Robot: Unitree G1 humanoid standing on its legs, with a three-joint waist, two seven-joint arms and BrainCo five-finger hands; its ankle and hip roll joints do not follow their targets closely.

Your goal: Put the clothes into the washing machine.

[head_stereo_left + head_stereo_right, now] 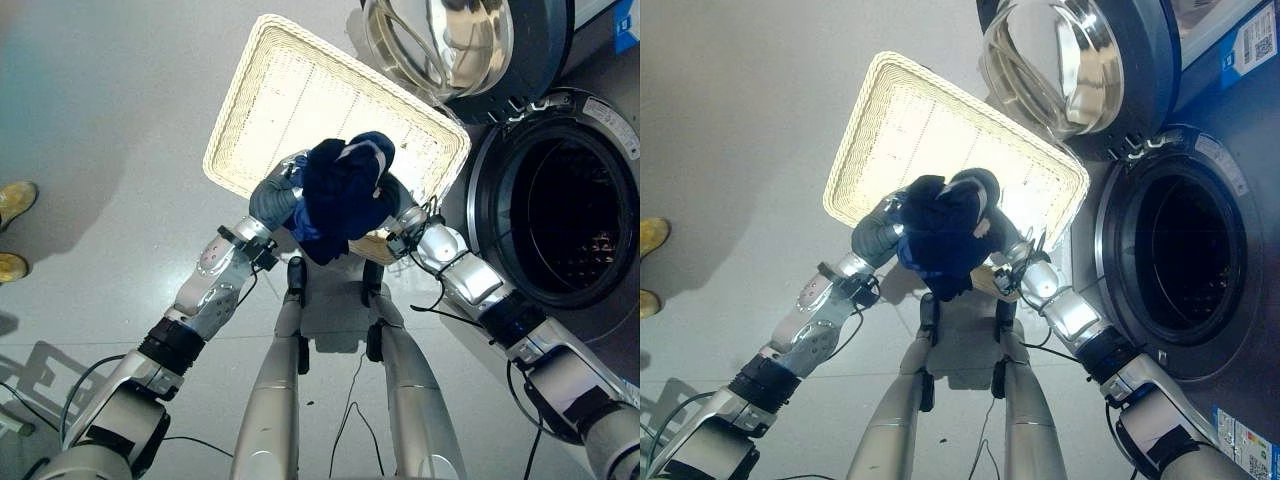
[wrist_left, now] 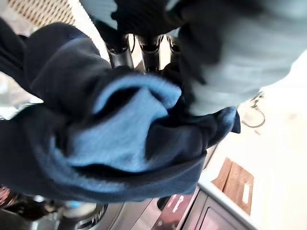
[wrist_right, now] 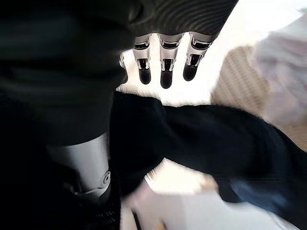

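The left hand and right hand meet under a bunched dark navy garment with a lighter blue lining, lifted above the near edge of a rectangular cream woven basket on the floor; from the head views their fingers are buried in cloth. The front-loading washing machine stands at the robot's right, its round glass door swung open, drum mouth well apart from the bundle. Both forearms angle inward and upward.

In the left wrist view, the left hand's fingers curl into the folds, clenched on the cloth.

In the right wrist view, the right hand's fingers hang straight, released, with the garment draped past them.

The fabric looks soft, light and floppy; gathering its middle should stop trailing ends from snagging on the door.
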